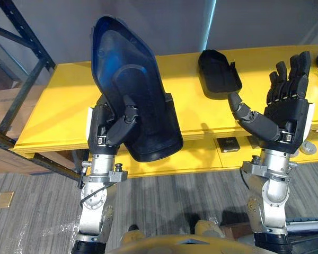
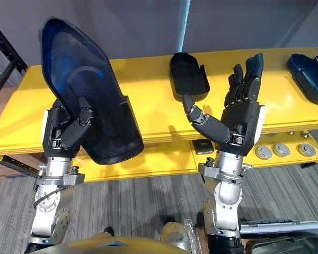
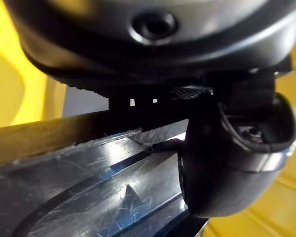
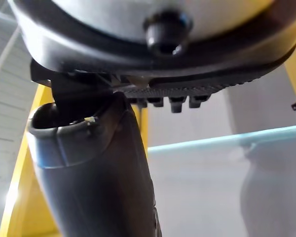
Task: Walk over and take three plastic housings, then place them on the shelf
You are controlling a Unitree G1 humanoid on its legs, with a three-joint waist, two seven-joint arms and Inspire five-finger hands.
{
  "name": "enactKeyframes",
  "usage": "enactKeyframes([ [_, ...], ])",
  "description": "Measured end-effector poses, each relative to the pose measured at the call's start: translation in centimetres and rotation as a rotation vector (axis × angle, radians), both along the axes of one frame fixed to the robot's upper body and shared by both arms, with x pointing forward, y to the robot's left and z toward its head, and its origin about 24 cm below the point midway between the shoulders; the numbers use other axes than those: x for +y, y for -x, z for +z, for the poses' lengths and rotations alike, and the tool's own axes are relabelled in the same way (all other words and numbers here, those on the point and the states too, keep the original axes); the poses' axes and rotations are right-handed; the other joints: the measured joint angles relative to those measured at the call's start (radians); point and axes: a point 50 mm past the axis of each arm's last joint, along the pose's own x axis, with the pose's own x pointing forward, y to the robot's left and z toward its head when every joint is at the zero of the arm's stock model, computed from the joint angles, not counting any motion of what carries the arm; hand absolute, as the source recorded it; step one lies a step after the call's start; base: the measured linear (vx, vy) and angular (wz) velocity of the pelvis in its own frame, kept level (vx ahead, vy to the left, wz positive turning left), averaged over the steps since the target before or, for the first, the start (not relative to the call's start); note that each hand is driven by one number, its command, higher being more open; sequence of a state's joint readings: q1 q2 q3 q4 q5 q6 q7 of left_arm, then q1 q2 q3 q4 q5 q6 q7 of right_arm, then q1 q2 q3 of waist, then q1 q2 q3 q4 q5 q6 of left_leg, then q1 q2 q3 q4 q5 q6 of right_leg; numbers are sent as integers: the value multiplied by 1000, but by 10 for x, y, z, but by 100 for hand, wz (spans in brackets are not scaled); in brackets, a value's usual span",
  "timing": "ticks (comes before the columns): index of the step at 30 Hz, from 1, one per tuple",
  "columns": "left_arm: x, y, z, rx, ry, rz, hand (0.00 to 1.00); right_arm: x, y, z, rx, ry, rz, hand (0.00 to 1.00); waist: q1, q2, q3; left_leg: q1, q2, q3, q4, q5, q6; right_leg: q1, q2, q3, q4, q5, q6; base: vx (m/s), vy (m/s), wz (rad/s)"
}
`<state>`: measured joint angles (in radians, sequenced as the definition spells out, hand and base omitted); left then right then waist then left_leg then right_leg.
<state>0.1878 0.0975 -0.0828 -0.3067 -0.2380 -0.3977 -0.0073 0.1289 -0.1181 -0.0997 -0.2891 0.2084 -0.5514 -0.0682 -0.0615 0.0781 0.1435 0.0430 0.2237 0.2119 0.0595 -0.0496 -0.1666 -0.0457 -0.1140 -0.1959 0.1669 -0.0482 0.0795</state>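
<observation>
A large dark blue plastic housing [image 1: 130, 84] stands upright in front of the yellow shelf [image 1: 58, 111], its hollow side facing me. My left hand [image 1: 110, 127] is shut on it, thumb pressed across the inside and fingers hidden behind. Its glossy scratched surface [image 3: 89, 192] shows past the thumb in the left wrist view. A smaller black housing [image 1: 218, 72] lies on the shelf top toward the right. My right hand [image 1: 283, 108] is raised, palm facing inward, below and right of it, open and empty. Another dark blue housing [image 2: 310, 71] lies at the shelf's far right.
A lower yellow shelf level [image 2: 164, 159] holds a small black block [image 2: 202, 146] and three round grey discs [image 2: 284, 150]. A dark metal rack frame [image 1: 21, 69] stands at the left. Grey carpet [image 1: 169, 201] lies below.
</observation>
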Motion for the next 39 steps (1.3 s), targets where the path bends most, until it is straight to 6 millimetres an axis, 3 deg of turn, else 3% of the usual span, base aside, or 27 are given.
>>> enactKeyframes([
  [6, 4, 0, -3, 29, -3, 50, 0, 0, 4, -6, 22, -5, 47, 100, 5, -3, -4, -7, -31, -6, -23, 16, 19, 17, -21, -19, -30, 16, 24, -60, 33, 14],
  [10, 11, -1, -6, 69, -16, 89, 0, 2, 2, -7, 33, -31, 99, 100, 3, 0, -6, -68, -41, -22, 58, 8, 42, 15, -39, -40, -30, 20, 29, -26, 17, 22],
  [13, 14, -2, -6, 71, -8, 114, 0, 7, 1, -9, 46, -35, 120, 100, 4, 0, -5, -52, -67, -52, -4, 49, 49, 13, -55, -55, -30, 24, 35, -18, 19, 22],
  [18, 19, -5, -2, 60, -43, 161, 0, 16, -1, -13, 69, -70, 73, 100, 32, 1, -4, -23, -82, -19, -38, 55, 52, 12, -62, -18, -53, 47, 44, -46, 41, -17],
  [22, 24, -15, 10, 23, -46, 187, 0, 15, 4, -20, 96, -115, 52, 100, 5, 1, -4, -15, -93, 16, -55, 53, 55, 1, -67, 10, -81, 69, 46, -49, 40, -24],
  [28, 30, -53, 38, -63, -44, 228, 0, 14, 6, -25, 141, -67, 84, 100, -28, 9, 5, -44, -99, 46, -64, 59, 56, -64, -69, 49, -67, 85, 49, -19, 12, -18],
  [30, 35, -73, 47, -73, -22, 282, 0, 15, 1, -21, 143, -15, 127, 100, -44, 18, 27, -63, -105, 65, -62, 67, 60, -108, -74, 75, -42, 86, 51, -25, 13, -21],
  [32, 50, -95, 56, -60, 9, 356, 0, 19, -9, -10, 115, 52, 188, 100, -77, 30, 83, -65, -112, 87, -57, 69, 62, -138, -78, 104, -16, 87, 52, -28, 17, -28],
  [39, 86, -128, 50, 77, 129, 493, 0, 21, -17, -3, 129, 113, 304, 100, -133, 36, 180, -74, -117, 150, -52, 69, 62, -218, -71, 178, 41, 80, 47, 3, -2, -30],
])
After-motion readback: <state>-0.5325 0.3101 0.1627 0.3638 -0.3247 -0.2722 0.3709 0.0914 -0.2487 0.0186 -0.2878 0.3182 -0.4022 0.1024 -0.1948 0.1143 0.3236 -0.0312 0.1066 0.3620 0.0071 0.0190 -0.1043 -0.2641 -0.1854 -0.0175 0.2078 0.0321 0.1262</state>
